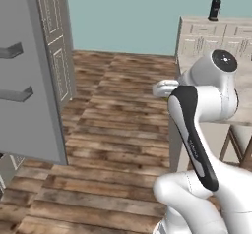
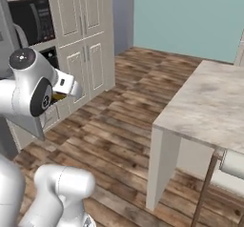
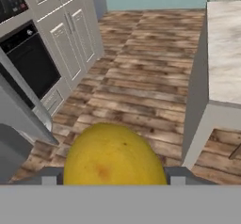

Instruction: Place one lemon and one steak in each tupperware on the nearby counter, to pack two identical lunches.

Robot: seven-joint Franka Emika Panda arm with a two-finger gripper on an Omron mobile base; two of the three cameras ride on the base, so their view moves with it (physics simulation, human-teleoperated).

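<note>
A lemon (image 3: pixel 114 155) is seen large and close at 6 o'clock in the hand view, seated between the claw's (image 3: pixel 113 177) jaws, which are spread wide around it; the fruit appears to be gripped, though the fingertips themselves are mostly hidden behind it. In the right base view a sliver of yellow is visible at the white hand, at about 9 o'clock.

The room is floored in brown wooden planks (image 1: pixel 113 130) with a mottled, weathered grain. A teal wall (image 2: pixel 190 16) closes the far side. The table (image 2: pixel 209 102), topped in pale veined marble with light grey sides, is placed at 3 o'clock in the right base view and at 2 o'clock in the hand view; its visible top is bare. Tall cream panelled cabinets (image 2: pixel 88 35) are ranged along the wall at 11 o'clock, with a dark built-in oven (image 3: pixel 30 65) beside them. In the left base view a grey open door with shelves (image 1: pixel 27 80) is seen at 9 o'clock, and a small dark cylinder (image 1: pixel 214 9) is stood on a distant counter at 1 o'clock.
</note>
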